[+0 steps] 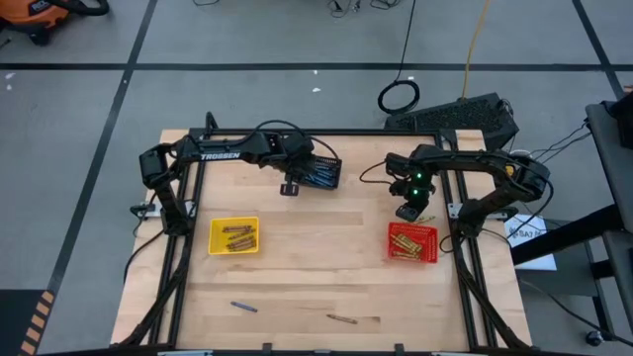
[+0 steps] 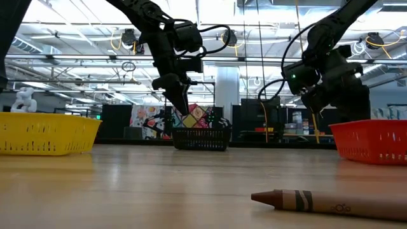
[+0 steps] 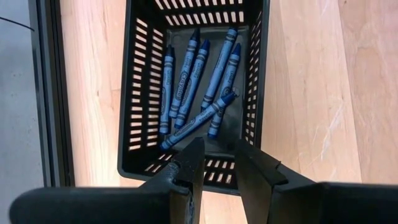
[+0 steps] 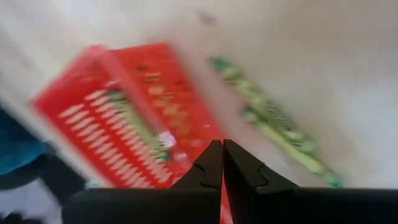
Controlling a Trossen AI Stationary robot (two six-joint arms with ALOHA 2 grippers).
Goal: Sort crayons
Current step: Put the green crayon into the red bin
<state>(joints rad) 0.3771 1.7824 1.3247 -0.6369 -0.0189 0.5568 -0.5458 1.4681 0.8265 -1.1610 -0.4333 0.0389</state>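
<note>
Overhead, the left end effector [image 1: 290, 188] hangs at the edge of the black basket [image 1: 331, 178] in the upper middle of the frame, its two fingers [image 3: 189, 168] parted with nothing between them. Its wrist view looks down into that basket, where several blue crayons [image 3: 193, 87] lie loose on the floor, most lengthwise and one slanting across the near end.

Right of centre, the right end effector [image 1: 407, 212] sits just above the red basket [image 1: 395, 232], fingers pressed together and empty. Yellow-green crayons [image 1: 413, 245] lie inside the red basket. The right wrist view is blurred; it shows the red basket and the closed fingertips, and little else can be told.

At left of centre, the yellow basket [image 1: 216, 227] holds several brown crayons [image 1: 238, 237].

Two crayons lie loose on the wooden worktop [image 1: 316, 277] near the bottom of the frame: a single blue crayon [image 1: 244, 307] at lower left of centre and a brown crayon [image 1: 342, 318] at lower centre, well apart from each other and from all three baskets. The low view shows the brown one close up at lower right.
</note>
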